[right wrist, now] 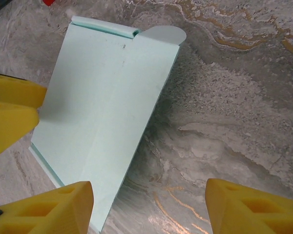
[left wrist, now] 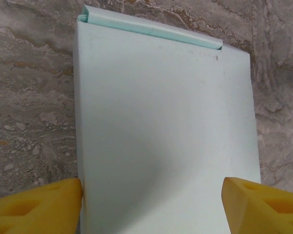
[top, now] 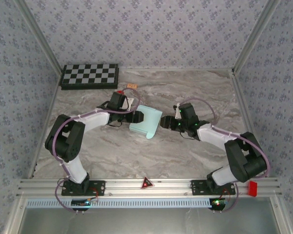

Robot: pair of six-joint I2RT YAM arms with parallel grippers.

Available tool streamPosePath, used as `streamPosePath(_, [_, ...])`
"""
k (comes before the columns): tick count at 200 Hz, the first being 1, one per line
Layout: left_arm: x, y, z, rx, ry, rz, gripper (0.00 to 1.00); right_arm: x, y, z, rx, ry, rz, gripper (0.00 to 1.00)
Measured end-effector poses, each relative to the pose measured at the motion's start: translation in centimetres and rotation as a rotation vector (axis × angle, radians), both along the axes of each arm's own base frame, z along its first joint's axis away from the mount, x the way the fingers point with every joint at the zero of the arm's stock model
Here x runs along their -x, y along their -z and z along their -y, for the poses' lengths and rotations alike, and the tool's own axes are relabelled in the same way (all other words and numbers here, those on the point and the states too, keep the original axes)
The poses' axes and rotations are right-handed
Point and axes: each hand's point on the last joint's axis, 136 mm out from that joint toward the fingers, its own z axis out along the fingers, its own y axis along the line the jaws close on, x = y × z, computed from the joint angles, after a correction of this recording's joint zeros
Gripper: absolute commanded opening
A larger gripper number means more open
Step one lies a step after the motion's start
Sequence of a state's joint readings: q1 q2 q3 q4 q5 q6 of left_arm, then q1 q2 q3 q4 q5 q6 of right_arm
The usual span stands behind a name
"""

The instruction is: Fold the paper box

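Near side of the checkerboard, the paper box lies mostly flat, rounded tab untucked, seemingly half-folded; left gripper and right gripper are partly open, gripping nothing.

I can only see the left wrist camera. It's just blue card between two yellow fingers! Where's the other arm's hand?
Observer: The right gripper is at the opposite side of the paper box, facing the left gripper.
Operator: Is it grabbing the box?
Observer: No. Its jaws are partly open, mostly over bare table.
Operator: Does the box have any flaps I can't see?
Observer: Yes, a rounded tab sticks out at one corner.
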State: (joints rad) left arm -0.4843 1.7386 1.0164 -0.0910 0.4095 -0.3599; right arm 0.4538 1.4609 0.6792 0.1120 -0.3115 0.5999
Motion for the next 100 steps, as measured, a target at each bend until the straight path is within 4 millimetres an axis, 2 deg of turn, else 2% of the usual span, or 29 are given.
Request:
streamPosePath(47, [0.8, 0.4, 0.4, 0.04, -0.018, -0.052, 0.64, -0.1, 1.7, -0.4, -0.003, -0.006, -0.042, 0.64])
streamPosePath(100, [2.6, 1.6, 1.2, 0.062, -0.029, -0.12, 0.6, -0.6, 1.6, -1.3, -0.035, -0.029, -0.032, 0.64])
